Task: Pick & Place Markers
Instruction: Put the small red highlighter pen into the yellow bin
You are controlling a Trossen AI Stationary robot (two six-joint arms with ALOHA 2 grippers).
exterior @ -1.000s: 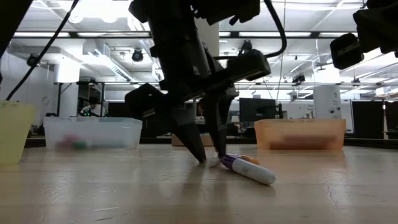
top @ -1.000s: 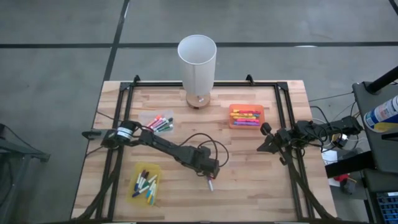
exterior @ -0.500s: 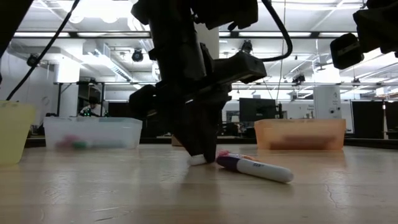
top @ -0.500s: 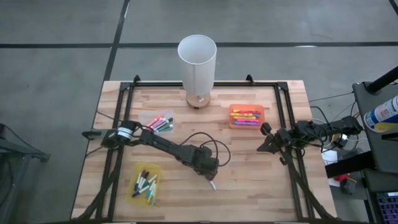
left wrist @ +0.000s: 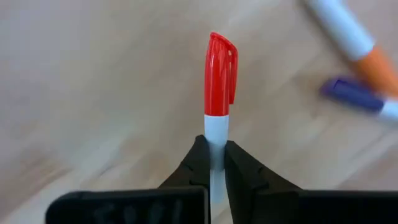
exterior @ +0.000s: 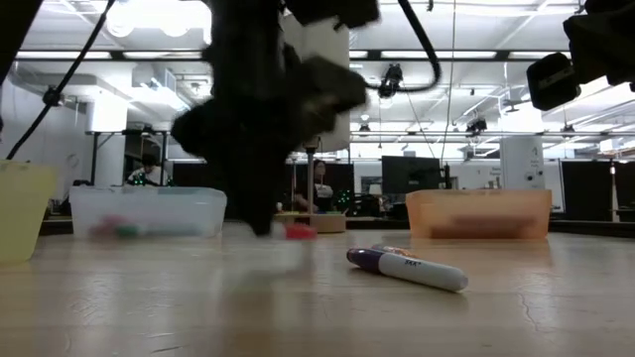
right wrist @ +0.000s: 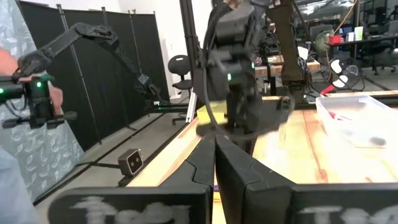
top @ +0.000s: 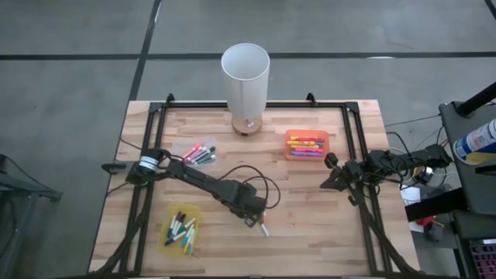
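The left gripper is out over the middle of the wooden worktop, toward its near edge, with its fingers pinched tight on the white barrel of a red-capped marker. From low down, the marker's red tip hangs just clear of the wood. Just beside it on the worktop lie two loose markers, a purple-capped one and an orange one, touching each other.

More markers sit in the trays: a yellow tray at the near left, a clear tray farther back on the left, and an orange tray to the far right of centre. A lamp with a tall white shade stands at the far edge.

The right gripper waits at the right edge of the worktop, its fingers pressed together on nothing. Beyond the table, at the left, a person's hand grips a control handle.
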